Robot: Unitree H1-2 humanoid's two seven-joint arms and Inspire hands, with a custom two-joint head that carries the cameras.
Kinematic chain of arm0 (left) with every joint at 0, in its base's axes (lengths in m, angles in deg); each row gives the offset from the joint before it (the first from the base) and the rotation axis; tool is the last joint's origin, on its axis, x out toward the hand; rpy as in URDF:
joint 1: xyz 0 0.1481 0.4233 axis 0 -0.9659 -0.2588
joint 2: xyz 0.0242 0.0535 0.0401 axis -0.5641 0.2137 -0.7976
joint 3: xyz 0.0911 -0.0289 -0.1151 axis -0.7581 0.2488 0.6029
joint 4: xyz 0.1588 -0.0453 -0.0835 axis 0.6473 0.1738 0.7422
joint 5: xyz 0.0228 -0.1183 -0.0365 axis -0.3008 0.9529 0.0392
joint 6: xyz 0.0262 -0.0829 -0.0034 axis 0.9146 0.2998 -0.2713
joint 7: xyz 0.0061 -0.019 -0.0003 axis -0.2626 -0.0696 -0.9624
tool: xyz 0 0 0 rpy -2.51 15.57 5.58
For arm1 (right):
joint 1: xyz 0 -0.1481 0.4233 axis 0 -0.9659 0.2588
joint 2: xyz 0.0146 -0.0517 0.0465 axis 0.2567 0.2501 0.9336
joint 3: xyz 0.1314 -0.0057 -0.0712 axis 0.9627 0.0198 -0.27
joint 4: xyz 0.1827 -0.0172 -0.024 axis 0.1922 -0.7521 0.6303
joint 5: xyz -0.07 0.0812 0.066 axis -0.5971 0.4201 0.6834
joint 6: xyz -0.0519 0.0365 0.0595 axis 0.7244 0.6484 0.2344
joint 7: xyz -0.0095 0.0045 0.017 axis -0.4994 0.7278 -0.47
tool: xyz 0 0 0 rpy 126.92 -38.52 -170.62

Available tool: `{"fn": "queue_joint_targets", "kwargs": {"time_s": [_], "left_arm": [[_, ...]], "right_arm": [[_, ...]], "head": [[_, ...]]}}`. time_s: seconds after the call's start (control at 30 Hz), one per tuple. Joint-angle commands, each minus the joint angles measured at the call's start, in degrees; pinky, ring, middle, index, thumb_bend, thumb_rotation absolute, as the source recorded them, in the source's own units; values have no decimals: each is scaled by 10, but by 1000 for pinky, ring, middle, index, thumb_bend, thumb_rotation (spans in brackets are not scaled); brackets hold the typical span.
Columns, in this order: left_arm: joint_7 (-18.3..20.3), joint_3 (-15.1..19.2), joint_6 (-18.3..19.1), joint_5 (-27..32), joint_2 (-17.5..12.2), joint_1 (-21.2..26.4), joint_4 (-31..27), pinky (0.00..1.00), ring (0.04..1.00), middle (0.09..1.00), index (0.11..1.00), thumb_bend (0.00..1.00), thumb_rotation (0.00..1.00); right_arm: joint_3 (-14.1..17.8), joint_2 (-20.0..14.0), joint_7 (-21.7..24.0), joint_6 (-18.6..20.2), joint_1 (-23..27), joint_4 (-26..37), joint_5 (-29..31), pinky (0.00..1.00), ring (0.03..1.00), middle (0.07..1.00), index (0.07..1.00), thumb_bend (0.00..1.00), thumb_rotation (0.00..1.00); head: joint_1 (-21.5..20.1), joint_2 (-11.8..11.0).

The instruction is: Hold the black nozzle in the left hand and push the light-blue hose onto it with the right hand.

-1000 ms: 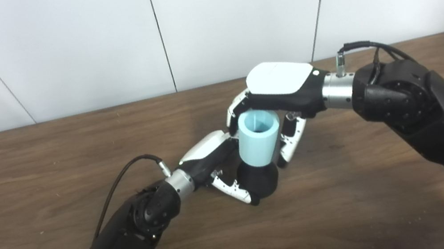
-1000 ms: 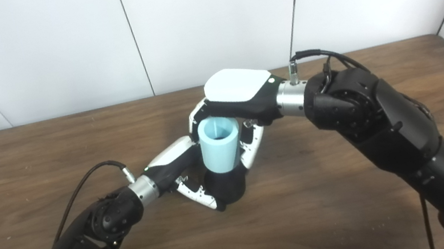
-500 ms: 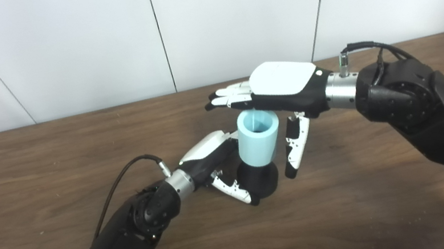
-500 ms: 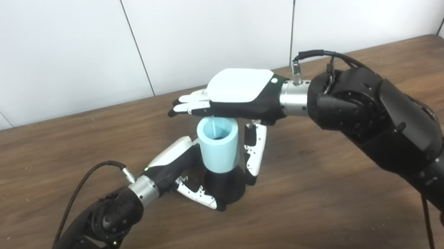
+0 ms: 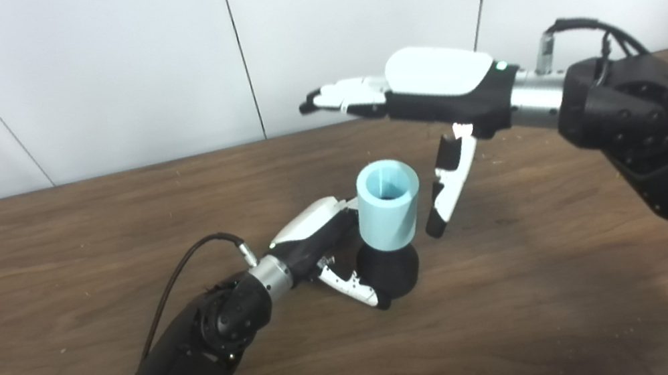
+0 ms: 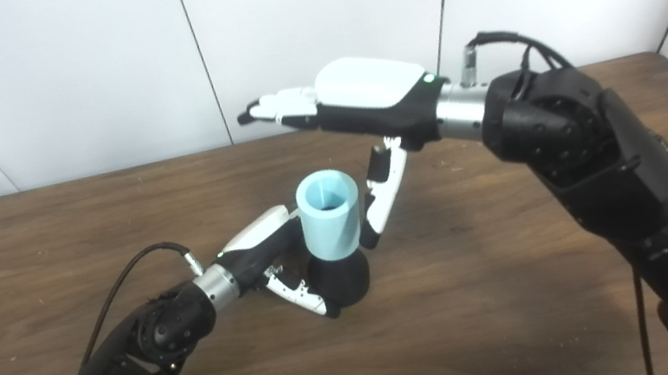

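Observation:
The black nozzle (image 5: 391, 271) stands on the wooden table (image 5: 43, 236) near the middle, with my left hand (image 5: 323, 243) shut around its base. The light-blue hose (image 5: 390, 213), a short open-topped tube, sits upright on top of the nozzle. My right hand (image 5: 426, 87) hovers above and behind the hose, open, with its fingers stretched flat to the left and its thumb hanging down just right of the hose. It touches neither the hose nor the nozzle.
White wall panels (image 5: 117, 67) rise directly behind the table's far edge. A black cable (image 5: 185, 273) loops from my left wrist over the tabletop. My right forearm (image 5: 662, 160) reaches over the table's right side.
My right hand let go of the hose, spread its fingers, then rose up and back. The hose stays on the nozzle, and my left hand has not moved.

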Motion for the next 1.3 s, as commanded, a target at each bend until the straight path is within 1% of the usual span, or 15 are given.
{"fn": "queue_joint_targets", "kwargs": {"time_s": [0.0, 0.13, 0.27, 0.43, 0.53, 0.7, 0.77, 0.9, 1.1, 1.27], "left_arm": [[92, -41, 49, -28, -11, -47, 34, 1000, 1000, 946, 480, 524, 63], [92, -40, 48, -28, -12, -46, 35, 1000, 1000, 946, 480, 524, 63], [89, -39, 45, -30, -14, -47, 36, 1000, 1000, 946, 480, 524, 63], [88, -38, 45, -29, -14, -47, 36, 1000, 1000, 945, 480, 524, 63], [87, -37, 45, -29, -15, -47, 34, 1000, 1000, 945, 480, 524, 63], [87, -36, 42, -28, -13, -45, 38, 1000, 1000, 945, 480, 524, 63], [87, -35, 43, -27, -13, -44, 39, 1000, 1000, 945, 480, 524, 63], [86, -33, 40, -26, -13, -45, 40, 1000, 1000, 944, 480, 524, 63], [86, -32, 38, -28, -12, -44, 45, 1000, 1000, 943, 480, 524, 63], [88, -31, 40, -27, -10, -43, 45, 1000, 1000, 944, 480, 524, 63]], "right_arm": [[25, -18, -12, 0, 16, 33, 39, 920, 1000, 1000, 1000, 1000, 391], [37, -22, -14, -12, -6, 38, 72, 937, 1000, 1000, 1000, 1000, 502], [41, -26, -17, -25, -24, 39, 88, 937, 1000, 1000, 1000, 1000, 557], [41, -32, -18, -23, -39, 56, 97, 947, 1000, 1000, 1000, 1000, 553], [39, -33, -17, -22, -53, 70, 102, 991, 1000, 1000, 1000, 1000, 530], [32, -34, -15, -38, -69, 73, 104, 1000, 1000, 1000, 1000, 1000, 511], [29, -36, -13, -45, -73, 74, 101, 1000, 1000, 1000, 1000, 968, 551], [23, -38, -11, -56, -80, 81, 92, 1000, 1000, 1000, 1000, 956, 595], [7, -40, -8, -77, -88, 75, 77, 1000, 1000, 1000, 1000, 950, 609], [-8, -44, 0, -70, -89, 70, 72, 1000, 1000, 1000, 1000, 954, 611]], "head": [[0, 0], [0, -1], [-1, -1], [1, 0], [-1, 0], [0, 0], [1, 0], [-1, 0], [0, 0], [0, 1]]}}
